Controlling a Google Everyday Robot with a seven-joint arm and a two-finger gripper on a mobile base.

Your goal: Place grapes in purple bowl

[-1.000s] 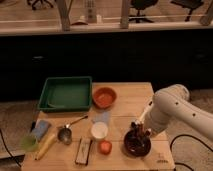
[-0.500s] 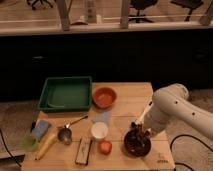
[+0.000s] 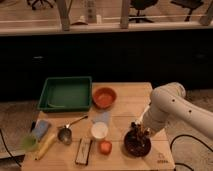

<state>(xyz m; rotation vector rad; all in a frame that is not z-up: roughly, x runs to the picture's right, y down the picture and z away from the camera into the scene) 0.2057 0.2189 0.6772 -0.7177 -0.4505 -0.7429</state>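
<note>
Camera view: a pale wooden table (image 3: 125,95) stands in front of a dark counter, with office chairs behind glass further back. A white robot arm reaches in from the right and bends down over the table's front right corner. Its gripper (image 3: 138,131) hangs directly above the purple bowl (image 3: 127,146), overlapping the bowl's far rim in the picture. Whether the gripper is spread wide, narrowed or clasping something cannot be told.

Inside the bowl, just under the gripper, lies a small dark lumpy mass that is most likely the grapes (image 3: 139,142). Its colour nearly matches the bowl. Whether it touches the gripper or sits free cannot be told.

Compared with a second ago, almost nothing has shifted. The arm keeps the same bent pose, the gripper stays over the bowl, and no other object has moved. Judging from this stillness, the arm has finished carrying and is at the point of letting go. The task looks close to done, provided the grapes are truly resting in the bowl.

Elsewhere on the table:
- A green tray (image 3: 65,94) sits at the back left.
- An orange bowl (image 3: 105,96) sits beside the tray.
- A white cup (image 3: 99,130) stands near the middle.
- A red-orange fruit (image 3: 105,147) lies just in front of the cup.
- A metal ladle (image 3: 65,134) lies to the left of the cup.

All of these are well apart from the gripper.
</note>
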